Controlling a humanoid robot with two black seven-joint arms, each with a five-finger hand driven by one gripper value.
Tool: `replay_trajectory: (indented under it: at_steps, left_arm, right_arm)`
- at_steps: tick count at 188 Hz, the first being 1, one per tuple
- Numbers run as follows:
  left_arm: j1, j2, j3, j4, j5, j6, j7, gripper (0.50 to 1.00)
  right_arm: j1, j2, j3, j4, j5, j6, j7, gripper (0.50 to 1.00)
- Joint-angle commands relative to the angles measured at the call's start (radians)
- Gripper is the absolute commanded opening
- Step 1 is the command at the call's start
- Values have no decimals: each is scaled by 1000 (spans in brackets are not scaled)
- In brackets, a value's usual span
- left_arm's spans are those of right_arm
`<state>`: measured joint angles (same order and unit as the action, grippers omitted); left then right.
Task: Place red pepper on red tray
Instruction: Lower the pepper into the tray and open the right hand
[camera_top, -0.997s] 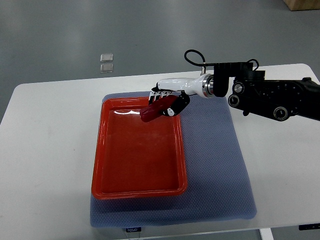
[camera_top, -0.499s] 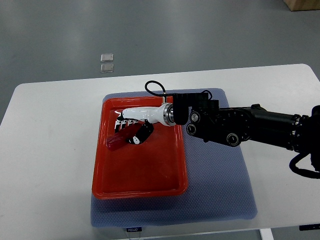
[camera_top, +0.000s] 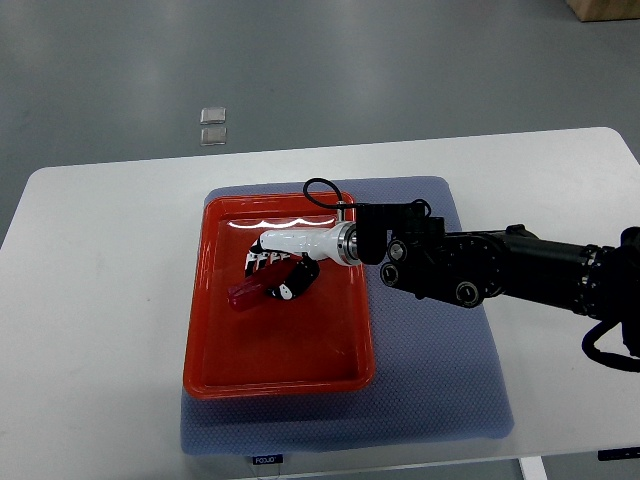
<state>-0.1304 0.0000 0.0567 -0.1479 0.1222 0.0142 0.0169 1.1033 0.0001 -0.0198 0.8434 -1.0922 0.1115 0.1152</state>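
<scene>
So the right hand (camera_top: 283, 268) is out over the red tray (camera_top: 215, 355), its black arm (camera_top: 500, 268) reaching in across the blue-grey mat (camera_top: 440, 380) the tray sits on. The fingers are curled around the red pepper (camera_top: 248, 293), holding it by its right end, so the dark red left end pokes out past the fingertips toward the tray's left wall. The pepper sits over the upper middle of the tray floor; can't tell from this angle whether it's touching the floor or just hanging above it.

The mat lies on a white table (camera_top: 90, 330). As for writing, there's a tiny dark label (camera_top: 265, 459) at the table's front edge below the tray, but the print is too small to read. Two small clear squares (camera_top: 212, 125) lie on the grey floor beyond the table, up past the tray's far-left corner.
</scene>
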Motion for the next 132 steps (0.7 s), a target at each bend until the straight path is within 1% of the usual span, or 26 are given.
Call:
replay_trajectory:
  at_steps: [1, 10, 11, 22, 28, 29, 31, 32, 33, 34, 37, 40, 41, 42, 43, 44, 45, 46, 52, 61, 62, 71, 85, 101, 120, 132]
  left_arm:
    - [0, 0, 0, 2, -1, 1, 0, 1000]
    - [0, 0, 0, 2, -1, 1, 0, 1000]
    - [0, 0, 2, 2, 1, 1, 0, 1000]
    - [0, 0, 2, 2, -1, 1, 0, 1000]
    - [0, 0, 2, 2, -1, 1, 0, 1000]
    - [0, 0, 2, 2, -1, 1, 0, 1000]
    - [0, 0, 2, 2, -1, 1, 0, 1000]
    - [0, 0, 2, 2, -1, 1, 0, 1000]
    - [0, 0, 2, 2, -1, 1, 0, 1000]
    - [0, 0, 2, 2, -1, 1, 0, 1000]
    - [0, 0, 2, 2, 1, 1, 0, 1000]
    - [0, 0, 2, 2, -1, 1, 0, 1000]
    - [0, 0, 2, 2, -1, 1, 0, 1000]
    - [0, 0, 0, 2, -1, 1, 0, 1000]
    - [0, 0, 0, 2, -1, 1, 0, 1000]
    - [0, 0, 0, 2, 1, 0, 0, 1000]
    - [0, 0, 0, 2, 1, 0, 0, 1000]
    - [0, 0, 0, 2, -1, 1, 0, 1000]
    - [0, 0, 0, 2, -1, 1, 0, 1000]
    - [0, 0, 0, 2, -1, 1, 0, 1000]
    - [0, 0, 0, 2, -1, 0, 0, 1000]
    - [0, 0, 0, 2, -1, 1, 0, 1000]
    - [0, 0, 0, 2, -1, 1, 0, 1000]
    - [0, 0, 2, 2, -1, 1, 0, 1000]
    - [0, 0, 3, 4, -1, 1, 0, 1000]
    - [0, 0, 5, 4, -1, 1, 0, 1000]
  right_arm:
    - [-10, 0, 0, -1, 0, -16, 14, 537]
    - [-8, 0, 0, -1, 2, -16, 24, 552]
    - [-8, 0, 0, -1, 2, -16, 27, 562]
    - [-7, 0, 6, -3, 2, -16, 31, 592]
    - [-7, 0, 9, -3, 2, -16, 34, 625]
    - [-7, 0, 11, -1, 3, -16, 34, 637]
    - [-7, 0, 11, -1, 3, -16, 34, 637]
    - [-7, 0, 12, -3, 3, -16, 34, 649]
    - [-7, 0, 12, -3, 3, -16, 34, 650]
    - [-7, 0, 14, -1, 3, -16, 34, 664]
    - [-7, 0, 15, -3, 5, -16, 34, 676]
    - [-7, 0, 18, -1, 6, -16, 34, 705]
    - [-7, 0, 18, -1, 6, -16, 34, 705]
    - [-7, 0, 20, -1, 8, -16, 34, 721]
    - [-7, 0, 20, -1, 8, -16, 34, 721]
    - [-7, 0, 21, -1, 9, -16, 34, 735]
    - [-7, 0, 21, -1, 9, -16, 34, 735]
    - [-7, 0, 23, -1, 9, -16, 34, 754]
    - [-7, -5, 26, -1, 14, -16, 34, 786]
    - [-7, -5, 26, -1, 14, -16, 34, 787]
    - [-5, -20, 26, 0, 17, -15, 34, 829]
    - [-2, -29, 27, 0, 18, -15, 34, 874]
    - [1, -47, 30, 0, 21, -15, 34, 889]
    - [3, -72, 72, 0, 22, -12, 35, 891]
    - [-5, -110, 175, 0, 38, -12, 37, 891]
    - [-13, -143, 273, 0, 100, -10, 37, 891]
